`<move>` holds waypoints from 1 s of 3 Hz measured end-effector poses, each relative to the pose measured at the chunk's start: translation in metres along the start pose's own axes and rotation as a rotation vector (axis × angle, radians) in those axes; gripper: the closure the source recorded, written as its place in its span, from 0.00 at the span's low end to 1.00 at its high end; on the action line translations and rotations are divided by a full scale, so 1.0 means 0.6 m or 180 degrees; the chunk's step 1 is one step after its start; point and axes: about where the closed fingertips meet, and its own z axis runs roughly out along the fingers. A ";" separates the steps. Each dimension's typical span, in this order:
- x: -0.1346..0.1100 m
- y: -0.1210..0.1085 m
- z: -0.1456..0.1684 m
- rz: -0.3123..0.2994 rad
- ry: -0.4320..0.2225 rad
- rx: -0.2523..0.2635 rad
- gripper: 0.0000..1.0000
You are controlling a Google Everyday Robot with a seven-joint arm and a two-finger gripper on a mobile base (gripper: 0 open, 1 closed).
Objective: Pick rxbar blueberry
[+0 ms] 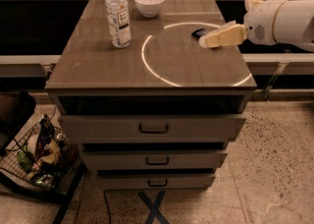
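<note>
We were at the reach step — the gripper point(206, 42) hung well above the counter point(98, 66), the bar point(197, 32) lying just beyond its tip. Whether it was spread, we could not tell. Next, we judged, it needed to settle squarely over the bar — then close.

Test lab, seemingly: 3-drawer cabinet point(152, 128) marked with a light ring point(143, 58), speckled floor point(274, 169), snack-filled wire basket point(11, 168), gripper point(204, 42) over the cabinet's far right side.
</note>
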 end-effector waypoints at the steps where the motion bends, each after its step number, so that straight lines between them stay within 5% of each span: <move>1: -0.012 -0.022 0.058 0.0046 -0.0221 -0.0043 0.00; 3: -0.001 -0.124 0.193 0.0112 -0.0467 -0.0178 0.00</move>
